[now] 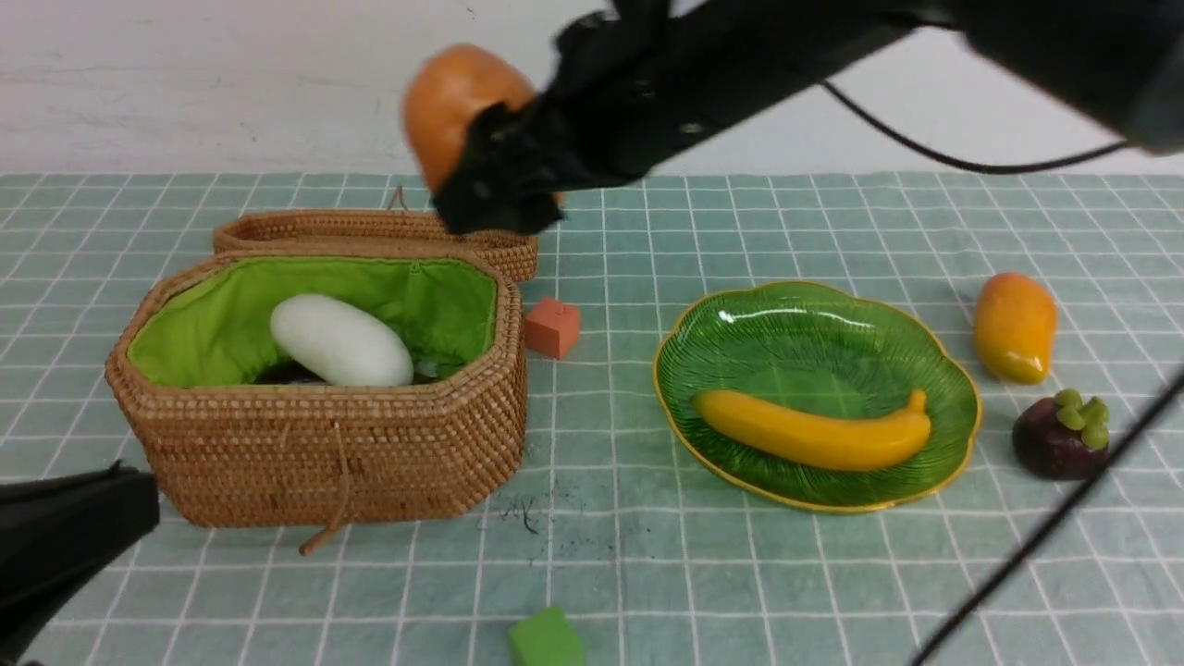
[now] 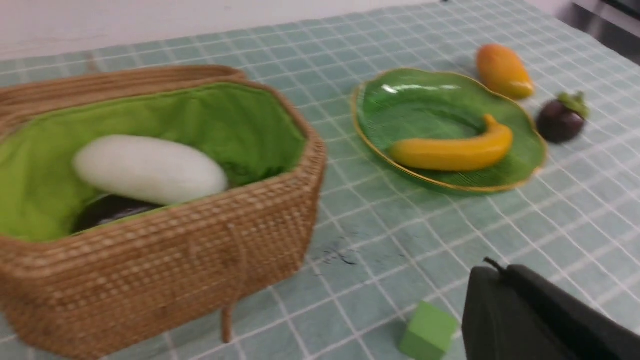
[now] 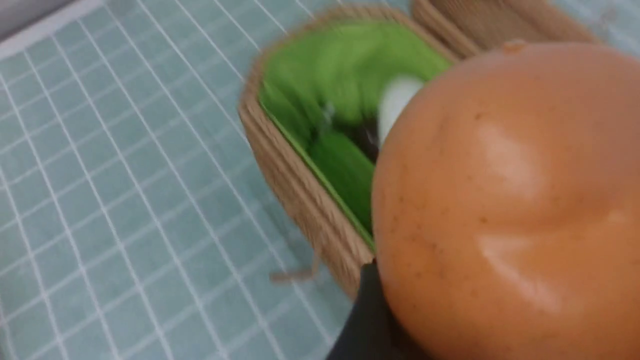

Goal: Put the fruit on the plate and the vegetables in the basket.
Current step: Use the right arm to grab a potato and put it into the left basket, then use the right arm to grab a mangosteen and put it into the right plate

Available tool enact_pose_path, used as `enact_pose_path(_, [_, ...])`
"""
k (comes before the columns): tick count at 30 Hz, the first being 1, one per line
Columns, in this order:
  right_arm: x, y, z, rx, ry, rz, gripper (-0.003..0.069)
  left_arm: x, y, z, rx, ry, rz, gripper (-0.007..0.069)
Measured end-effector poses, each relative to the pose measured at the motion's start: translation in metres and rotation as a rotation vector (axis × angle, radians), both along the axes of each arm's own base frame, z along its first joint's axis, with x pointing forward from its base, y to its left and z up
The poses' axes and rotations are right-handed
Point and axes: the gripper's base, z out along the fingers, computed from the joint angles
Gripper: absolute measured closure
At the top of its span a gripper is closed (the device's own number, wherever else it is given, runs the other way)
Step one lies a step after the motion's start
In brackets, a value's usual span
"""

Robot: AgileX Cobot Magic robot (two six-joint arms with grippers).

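Observation:
My right gripper [image 1: 495, 185] hangs high over the back of the table, above the basket's lid [image 1: 370, 227], shut on the orange-brown potato [image 1: 453, 102]. In the right wrist view the potato [image 3: 505, 200] fills the right part of the frame beside one black finger [image 3: 365, 320]. The wicker basket [image 1: 324, 462] holds a whitish oblong vegetable [image 1: 340, 340] lying on something dark purple [image 1: 287, 375]. The banana [image 1: 814, 430] lies on the green plate [image 1: 814, 324]. Mango [image 1: 1015, 326] and mangosteen [image 1: 1054, 439] rest on the cloth to the plate's right. My left gripper [image 1: 139, 499] is shut and empty, high at the front left.
An orange cube [image 1: 552, 326] sits between basket and plate. A green cube [image 1: 546, 638] lies near the front edge, well to the right of my left gripper [image 2: 492, 280]. A black cable [image 1: 1045, 536] crosses the front right corner. A green checked cloth covers the table.

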Motion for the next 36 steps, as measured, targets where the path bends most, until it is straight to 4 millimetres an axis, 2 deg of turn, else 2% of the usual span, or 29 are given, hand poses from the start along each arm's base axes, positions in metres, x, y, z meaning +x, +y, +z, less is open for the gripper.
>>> enact_pose_path(1, [0.011, 0.022, -0.015, -0.01, -0.023, 0.036, 0.0077, 0.001, 0.002, 0.0, 0.0, -0.003, 0.025, 0.0638])
enact_pose_path(3, [0.022, 0.043, -0.029, -0.018, -0.056, 0.068, 0.0077, 0.002, 0.003, 0.0, -0.007, 0.0, 0.047, 0.0638])
enact_pose_path(4, [0.029, 0.056, -0.046, -0.036, -0.056, 0.086, 0.0078, 0.002, 0.004, 0.0, -0.011, 0.002, 0.054, 0.0638])
enact_pose_path(5, [0.03, 0.058, -0.046, -0.034, -0.06, 0.088, 0.0078, 0.002, 0.004, 0.0, -0.013, 0.005, 0.056, 0.0638])
enact_pose_path(6, [0.037, 0.068, -0.063, -0.057, -0.058, 0.1, 0.0078, 0.002, 0.004, 0.0, -0.013, 0.007, 0.061, 0.0638])
enact_pose_path(8, [0.041, 0.073, -0.071, -0.071, -0.062, 0.103, 0.0076, 0.002, 0.004, 0.0, -0.014, 0.008, 0.063, 0.0638])
enact_pose_path(9, [0.045, 0.076, -0.08, -0.093, -0.065, 0.102, 0.0036, 0.002, 0.005, 0.0, -0.014, 0.01, 0.064, 0.0638])
enact_pose_path(12, [0.046, 0.075, -0.08, -0.115, -0.07, 0.088, -0.0016, 0.002, 0.005, 0.0, -0.017, 0.012, 0.065, 0.0638])
enact_pose_path(16, [0.038, 0.064, -0.061, -0.157, -0.082, 0.079, -0.0011, 0.002, 0.005, 0.0, -0.017, 0.012, 0.065, 0.0638])
enact_pose_path(18, [0.03, 0.054, -0.04, -0.178, -0.104, 0.071, 0.0011, 0.002, 0.005, 0.0, -0.017, 0.012, 0.065, 0.0638])
enact_pose_path(19, [0.029, 0.052, -0.038, -0.186, -0.107, 0.071, 0.0015, 0.002, 0.005, 0.0, -0.017, 0.012, 0.065, 0.0638])
enact_pose_path(20, [0.022, 0.043, -0.02, -0.201, -0.124, 0.059, 0.0037, 0.002, 0.005, 0.0, -0.017, 0.012, 0.065, 0.0638])
enact_pose_path(22, [0.011, 0.028, 0.0, -0.235, -0.134, 0.031, 0.0076, 0.002, 0.004, 0.0, -0.02, 0.012, 0.063, 0.0638])
enact_pose_path(23, [0.01, 0.026, 0.002, -0.246, -0.128, 0.03, 0.0082, 0.002, 0.004, 0.0, -0.02, 0.012, 0.061, 0.0638])
enact_pose_path(24, [-0.001, 0.009, 0.021, -0.295, -0.129, -0.018, 0.0139, 0.002, 0.003, 0.0, -0.015, 0.004, 0.049, 0.0638])
enact_pose_path(26, [-0.012, -0.012, 0.038, -0.368, -0.128, -0.085, 0.0224, 0.001, 0.001, 0.001, -0.012, -0.002, 0.018, 0.0638])
enact_pose_path(28, [-0.015, -0.028, 0.05, -0.407, -0.148, -0.155, 0.0304, -0.001, -0.001, 0.001, -0.011, -0.002, -0.015, 0.0638])
enact_pose_path(29, [-0.015, -0.039, 0.056, -0.415, -0.155, -0.216, 0.0367, -0.002, -0.004, 0.001, -0.016, 0.0, -0.043, 0.0638])
enact_pose_path(30, [-0.015, -0.042, 0.059, -0.412, -0.156, -0.231, 0.0377, -0.002, -0.004, 0.001, -0.017, 0.0, -0.048, 0.0638])
enact_pose_path(31, [-0.012, -0.057, 0.065, -0.393, -0.144, -0.316, 0.0445, -0.004, -0.007, 0.001, -0.026, 0.003, -0.086, 0.0638])
enact_pose_path(33, [-0.005, -0.079, 0.068, -0.36, -0.099, -0.433, 0.0517, -0.007, -0.011, 0.002, -0.033, -0.003, -0.144, 0.0638])
enact_pose_path(36, [0.005, -0.119, 0.064, -0.335, -0.012, -0.592, 0.0569, -0.01, -0.016, 0.004, -0.027, -0.03, -0.214, 0.0638])
